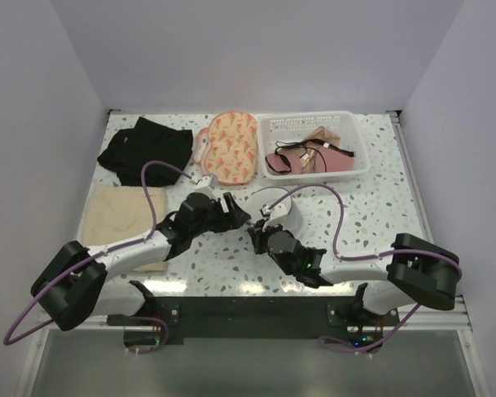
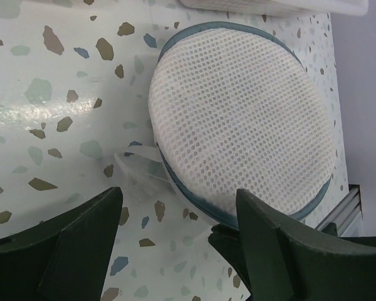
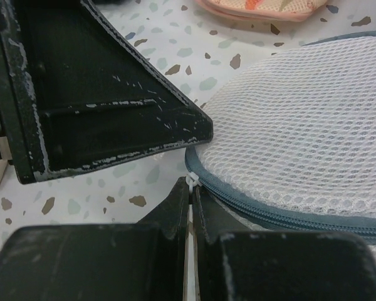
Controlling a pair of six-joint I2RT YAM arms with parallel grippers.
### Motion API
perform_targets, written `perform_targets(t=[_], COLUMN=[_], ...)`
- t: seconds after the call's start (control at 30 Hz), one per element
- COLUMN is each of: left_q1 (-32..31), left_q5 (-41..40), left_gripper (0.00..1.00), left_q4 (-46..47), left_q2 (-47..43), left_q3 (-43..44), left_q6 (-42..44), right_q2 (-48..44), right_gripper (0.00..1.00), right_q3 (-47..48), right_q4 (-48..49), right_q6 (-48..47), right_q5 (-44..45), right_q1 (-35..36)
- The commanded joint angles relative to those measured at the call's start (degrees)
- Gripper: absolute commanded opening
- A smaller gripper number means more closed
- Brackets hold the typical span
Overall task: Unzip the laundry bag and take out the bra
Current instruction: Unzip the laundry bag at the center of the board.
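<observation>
— Speckled tabletop (image 1: 372, 223), white walls around. Far left at ten o'clock, black garment (image 1: 145, 149); under it at nine, beige cloth (image 1: 120, 215); at twelve, patterned pouch (image 1: 230, 147). Parked out of the way?
— Probably so; all well apart from the work. Next, left gripper (image 1: 236, 211) near centre, fingers (image 2: 69, 251) spread wide, holding nothing, touching nothing visible.
— Why spread just there?
— At a guess, poised to pin the rim of the laundry bag (image 2: 238, 119) at its six o'clock, bracing it against the tug of the zip. Bag itself standing up like a drum at table centre, mesh dome up, grey-blue zipper (image 3: 282, 213) round the edge, closed wherever visible.
— And the bra?
— Not seen through the mesh; presumably inside.
— Further right?
— Right gripper (image 3: 192, 200), fingertips pressed together, seemingly pinching the small white zipper pull (image 3: 190, 182) at the bag's near rim. Held low and level, well suited to dragging along the seam.
— Beyond that?
— White basket (image 1: 314, 175) at one o'clock, pink and beige garments inside, clear of both arms.
</observation>
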Motion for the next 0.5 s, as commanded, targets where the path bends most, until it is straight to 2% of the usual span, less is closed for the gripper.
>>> perform_targets(t=[0.0,0.47], left_q1=[-0.46,-2.04], left_q5=[2.56,3.71], left_gripper=[0.78,0.76], left_q4=[5.07,8.24], left_q2=[2.33,9.88], left_q3=[1.09,4.08], left_q6=[-1.37,-1.46], right_q2=[0.72,0.46], right_gripper=[0.00,0.00], right_q3=[2.46,2.64], right_q4=[4.44,4.17], right_q6=[-1.01,-3.21], right_q5=[-1.30,-3.94], right_q1=[-0.60,-1.04])
